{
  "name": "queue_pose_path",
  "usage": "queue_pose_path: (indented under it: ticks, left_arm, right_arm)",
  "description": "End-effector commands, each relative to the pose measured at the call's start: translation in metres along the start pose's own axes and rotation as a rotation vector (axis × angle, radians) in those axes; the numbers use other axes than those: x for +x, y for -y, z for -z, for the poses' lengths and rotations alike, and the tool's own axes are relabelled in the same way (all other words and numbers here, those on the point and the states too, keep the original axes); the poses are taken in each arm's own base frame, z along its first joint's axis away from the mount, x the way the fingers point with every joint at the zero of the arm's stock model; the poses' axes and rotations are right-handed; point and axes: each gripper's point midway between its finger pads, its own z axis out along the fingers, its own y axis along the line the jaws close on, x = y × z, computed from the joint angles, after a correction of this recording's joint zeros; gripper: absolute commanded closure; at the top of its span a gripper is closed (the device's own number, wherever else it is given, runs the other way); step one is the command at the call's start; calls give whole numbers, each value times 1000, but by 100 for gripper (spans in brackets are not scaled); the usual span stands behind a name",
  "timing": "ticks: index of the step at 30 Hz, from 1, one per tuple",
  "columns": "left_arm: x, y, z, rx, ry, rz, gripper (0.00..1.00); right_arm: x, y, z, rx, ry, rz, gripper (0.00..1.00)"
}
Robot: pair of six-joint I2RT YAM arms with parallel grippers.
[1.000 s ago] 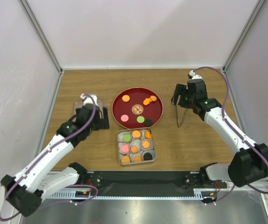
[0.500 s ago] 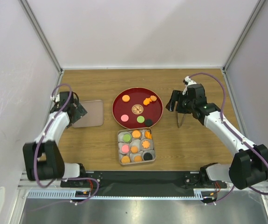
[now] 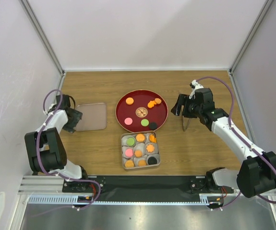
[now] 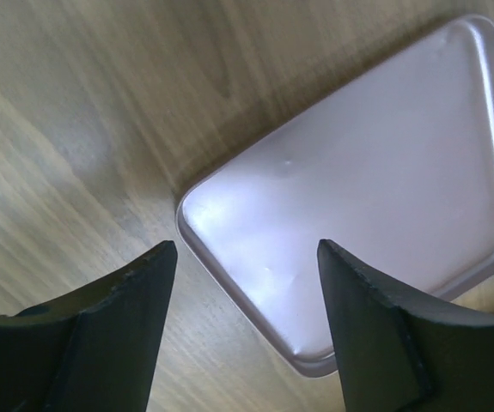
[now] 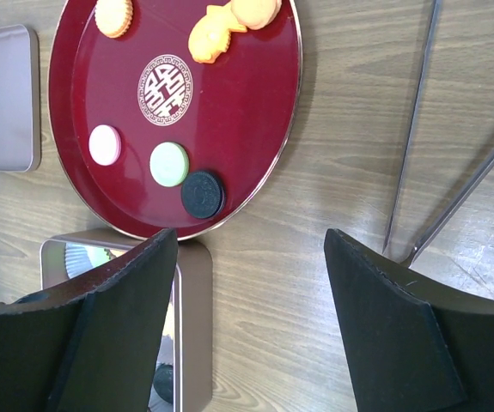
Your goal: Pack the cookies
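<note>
— What do you see?
— A wood table (image 3: pixel 200 148). A big red plate (image 3: pixel 138 101) is in the middle, a square tin (image 3: pixel 122 151) is just below it, and a flat lid (image 3: pixel 90 116) is at the left.
— And your hands?
— My left gripper (image 4: pixel 247 257) hangs over the lid's corner, wide and empty. My right gripper (image 5: pixel 251 245) is wide and empty too, near the thin tongs (image 5: pixel 414 129).
— The cookies (image 3: pixel 129 101)?
— Some are on the plate, more are in the tin.

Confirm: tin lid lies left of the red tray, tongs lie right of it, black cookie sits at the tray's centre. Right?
No. The black cookie lies at the red tray rim nearest the square tin, beside the green cookie, not at its centre; the right wrist view shows it. The lid left and the tongs right of the tray are correct.
</note>
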Motion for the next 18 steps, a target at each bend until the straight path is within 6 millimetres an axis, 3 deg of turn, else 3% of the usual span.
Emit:
queue_pose_path:
  ticks: [1,8,18]
  left_arm:
    - [9,-4,1,-24,-4,182,28]
    - [34,-5,4,-68,-26,234,34]
    - [53,2,-1,-71,-57,303,43]
  right_arm:
    - [-12,-6,6,-31,54,13,25]
    - [-12,-5,7,-26,57,15,25]
    - [-11,-5,8,-28,58,12,25]
